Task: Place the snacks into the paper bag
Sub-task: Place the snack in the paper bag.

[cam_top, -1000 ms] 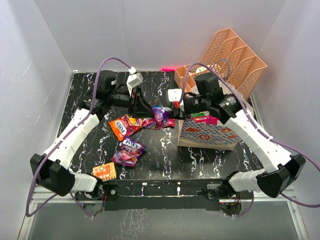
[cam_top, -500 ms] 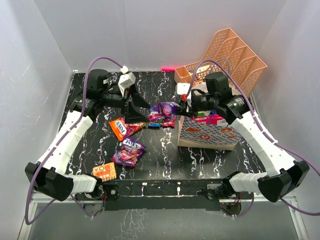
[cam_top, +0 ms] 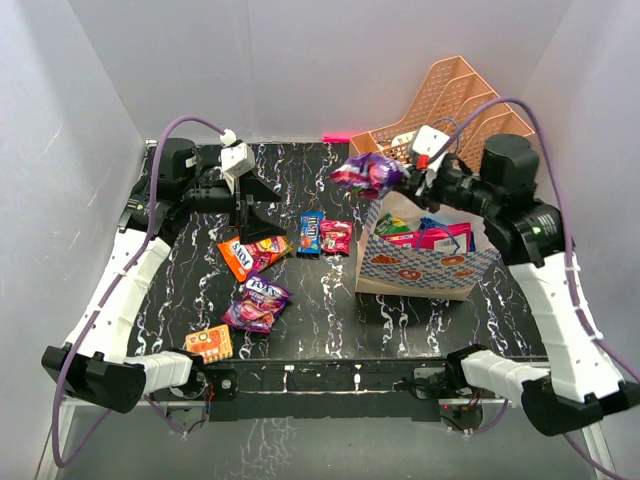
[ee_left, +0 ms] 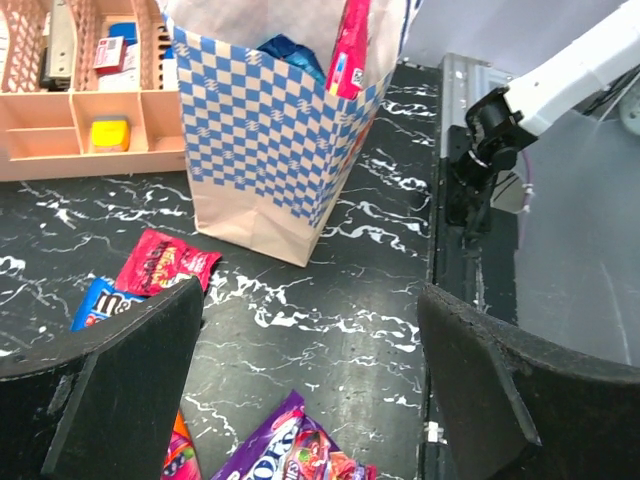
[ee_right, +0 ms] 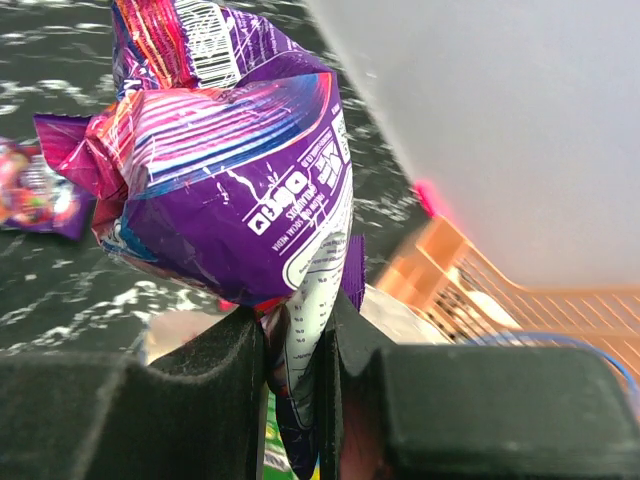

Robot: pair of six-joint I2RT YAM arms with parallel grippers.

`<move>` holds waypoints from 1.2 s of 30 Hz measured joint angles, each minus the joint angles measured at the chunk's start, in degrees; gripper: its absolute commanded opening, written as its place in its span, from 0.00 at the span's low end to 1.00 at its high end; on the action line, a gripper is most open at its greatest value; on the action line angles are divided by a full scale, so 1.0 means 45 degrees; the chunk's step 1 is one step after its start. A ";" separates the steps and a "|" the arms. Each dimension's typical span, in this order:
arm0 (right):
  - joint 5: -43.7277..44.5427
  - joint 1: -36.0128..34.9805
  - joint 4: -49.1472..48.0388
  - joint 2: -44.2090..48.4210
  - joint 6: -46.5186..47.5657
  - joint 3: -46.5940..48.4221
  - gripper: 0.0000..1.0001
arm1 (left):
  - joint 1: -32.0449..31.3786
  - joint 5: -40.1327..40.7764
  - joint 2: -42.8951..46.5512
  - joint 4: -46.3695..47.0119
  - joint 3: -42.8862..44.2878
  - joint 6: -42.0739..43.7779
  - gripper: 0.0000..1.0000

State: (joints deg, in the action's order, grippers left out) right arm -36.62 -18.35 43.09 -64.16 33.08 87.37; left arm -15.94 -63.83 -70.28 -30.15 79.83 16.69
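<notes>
Just above the far left corner of the bag (cam_top: 415, 268), the right gripper (cam_top: 404, 174) holds a purple packet (cam_top: 366, 173) in the air. The right wrist view shows its jaws pinched on the packet's lower edge, with the crumpled body sticking out past the fingers (ee_right: 225, 355).

The bag stands upright and open on the table (cam_top: 320, 290). Pink, green and blue snacks (cam_top: 430, 236) poke out of its mouth. Behind the bag leans a peach organizer (cam_top: 462, 100), close against it.

The left gripper (cam_top: 256, 206) hangs well left of the bag, jaws spread wide with nothing between them. Its wrist camera looks between the two fingers (ee_left: 120, 390) toward the bag's checked side.

More snacks lie on the table left of the bag:
- Nearest it is a red packet (cam_top: 336, 236), with a blue bar (cam_top: 311, 232) just beside that.
- Farther left lies an orange packet (cam_top: 244, 256).
- Nearer the arm bases is a Fox's packet (cam_top: 258, 303).
- Farthest from the bag, by the near edge, is a small orange pack (cam_top: 209, 343)
</notes>
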 measured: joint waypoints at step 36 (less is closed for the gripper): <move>0.8738 0.2701 0.3827 0.0379 -0.0437 -0.1705 0.09 | 0.0019 0.1574 0.0000 -0.0112 -0.0437 0.0962 0.87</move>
State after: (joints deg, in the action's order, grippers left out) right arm 2.70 -6.20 60.31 -62.46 31.11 79.70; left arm -15.86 -56.75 -70.28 -30.65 77.87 21.02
